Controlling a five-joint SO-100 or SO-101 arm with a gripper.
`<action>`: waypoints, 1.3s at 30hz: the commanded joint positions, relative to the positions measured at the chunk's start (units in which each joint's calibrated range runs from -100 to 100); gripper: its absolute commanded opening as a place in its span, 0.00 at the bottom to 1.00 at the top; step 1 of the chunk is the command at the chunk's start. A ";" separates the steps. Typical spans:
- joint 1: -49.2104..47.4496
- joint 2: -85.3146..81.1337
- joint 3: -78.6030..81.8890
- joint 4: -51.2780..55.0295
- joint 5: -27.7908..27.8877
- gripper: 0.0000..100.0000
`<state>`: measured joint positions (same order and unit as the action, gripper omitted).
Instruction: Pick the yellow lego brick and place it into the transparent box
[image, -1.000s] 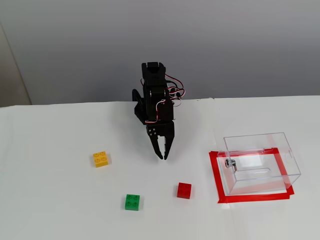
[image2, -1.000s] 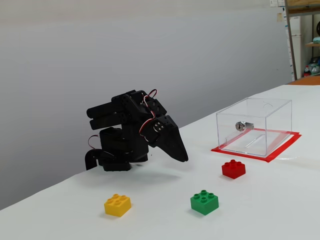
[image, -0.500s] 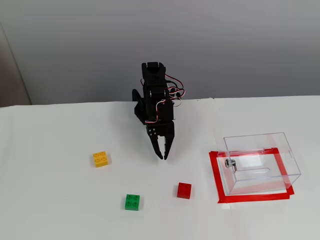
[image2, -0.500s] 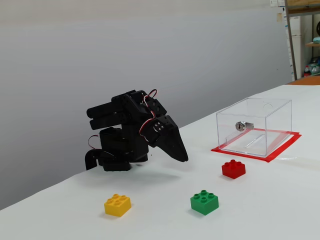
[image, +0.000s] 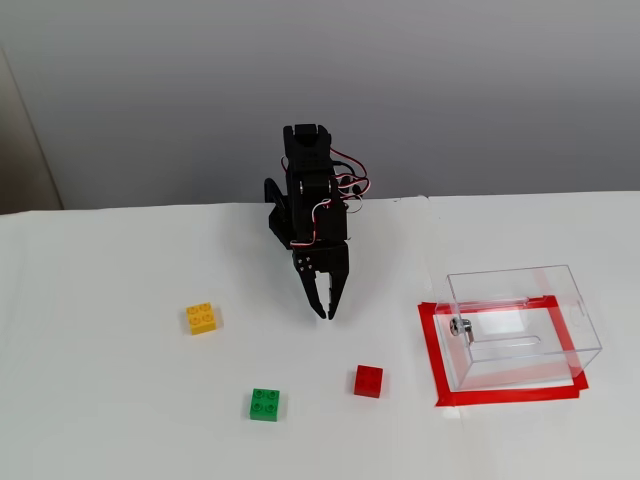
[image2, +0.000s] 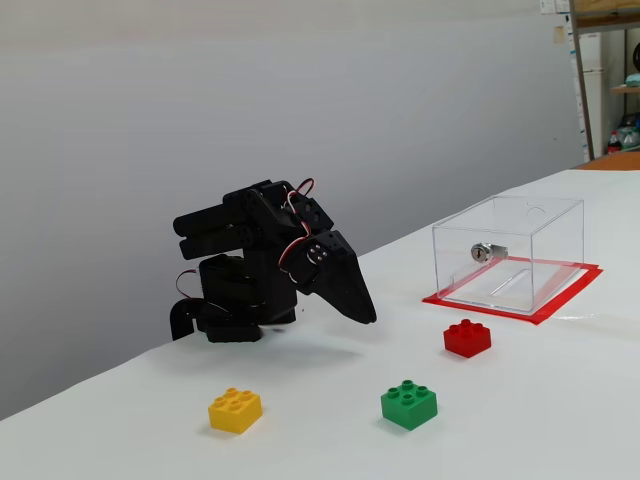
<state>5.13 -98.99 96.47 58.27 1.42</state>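
Near the table's (image: 100, 420) far edge, the black arm (image: 310, 200) sits folded low over its base, with the gripper (image: 324, 312) angled down above the surface, fingers closed together and holding nothing. The yellow lego brick (image: 201, 318) lies toward the left in the high fixed view, clear of the gripper. The transparent box (image: 520, 325) stands on red tape (image: 432, 350) near the right edge. Nothing has moved since the earlier frames.
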 joint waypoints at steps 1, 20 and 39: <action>0.53 -0.68 0.37 -0.57 0.20 0.02; 0.01 0.26 -1.62 -0.57 0.15 0.03; 5.11 18.76 -28.66 0.56 -0.37 0.03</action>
<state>7.69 -80.72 73.52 58.27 1.17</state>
